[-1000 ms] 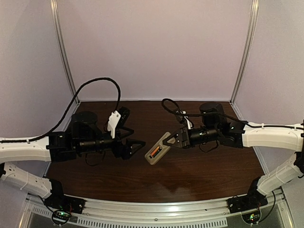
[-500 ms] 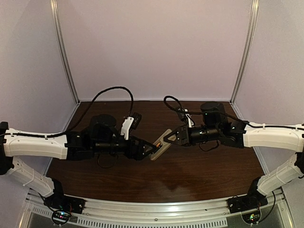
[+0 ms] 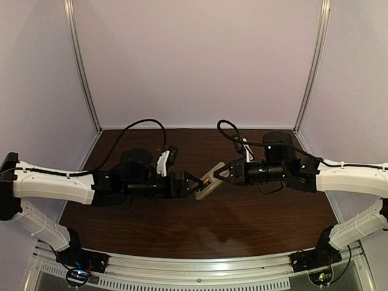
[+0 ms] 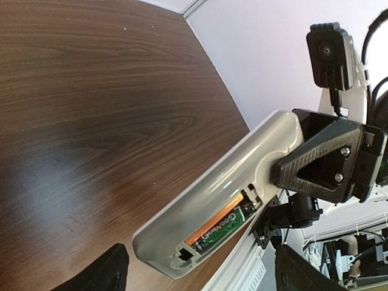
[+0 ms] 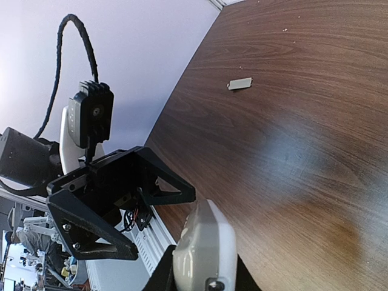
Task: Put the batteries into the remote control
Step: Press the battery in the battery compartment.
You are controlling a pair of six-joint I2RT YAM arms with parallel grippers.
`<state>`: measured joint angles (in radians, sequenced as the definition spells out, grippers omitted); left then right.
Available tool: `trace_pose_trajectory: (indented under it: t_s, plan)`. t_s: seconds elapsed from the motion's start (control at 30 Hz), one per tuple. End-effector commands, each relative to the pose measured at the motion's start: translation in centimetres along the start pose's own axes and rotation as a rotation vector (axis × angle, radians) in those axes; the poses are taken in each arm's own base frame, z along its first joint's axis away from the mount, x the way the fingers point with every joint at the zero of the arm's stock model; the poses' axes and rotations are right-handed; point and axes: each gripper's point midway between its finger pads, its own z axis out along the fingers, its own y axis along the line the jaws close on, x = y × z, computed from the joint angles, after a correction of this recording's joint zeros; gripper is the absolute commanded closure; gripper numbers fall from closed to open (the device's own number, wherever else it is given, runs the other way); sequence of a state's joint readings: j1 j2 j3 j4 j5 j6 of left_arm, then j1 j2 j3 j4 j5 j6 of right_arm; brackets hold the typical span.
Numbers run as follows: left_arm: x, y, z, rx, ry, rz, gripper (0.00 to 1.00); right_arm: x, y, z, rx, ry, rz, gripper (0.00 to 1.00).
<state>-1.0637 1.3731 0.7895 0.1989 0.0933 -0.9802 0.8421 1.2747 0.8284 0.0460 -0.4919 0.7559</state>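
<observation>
My right gripper (image 3: 220, 176) is shut on the far end of the remote control (image 3: 208, 184) and holds it tilted above the table, grey back up. In the left wrist view the remote (image 4: 212, 182) has its compartment open, with the orange battery (image 4: 213, 222) and a dark battery with a green label (image 4: 230, 225) lying side by side inside. My left gripper (image 3: 195, 183) is open, its fingers (image 4: 102, 274) spread either side of the remote's near end. The right wrist view shows the remote (image 5: 206, 245) end-on between my right gripper's (image 5: 203, 282) fingers.
A small grey cover plate (image 5: 239, 83) lies on the dark wood table (image 3: 242, 218) toward the back. Pale walls enclose the table on three sides. A metal rail (image 3: 200, 267) runs along the near edge. Each arm's cable loops above it.
My left arm has reached right until its open fingers flank the remote's near end. My right gripper has moved the remote slightly right and back.
</observation>
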Motion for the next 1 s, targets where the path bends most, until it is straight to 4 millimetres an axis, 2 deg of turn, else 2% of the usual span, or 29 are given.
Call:
trace_pose_trajectory:
  t_s: [0.0,0.3,0.97]
  plan:
    - [-1.1,-0.7,0.1,0.053,-0.053,-0.07,0.14,-1.4,0.2,-0.7,0.006,-0.091,0.005,1.0]
    - [-0.7,-0.6,0.9,0.074,-0.045,-0.127,0.09,-2.4,0.6,-0.8,-0.019,-0.143,0.036,1.0]
    - [-1.2,-1.0,2.1,0.126,-0.072,-0.21,0.11,-1.8,1.0,-0.7,-0.054,-0.132,0.051,1.0]
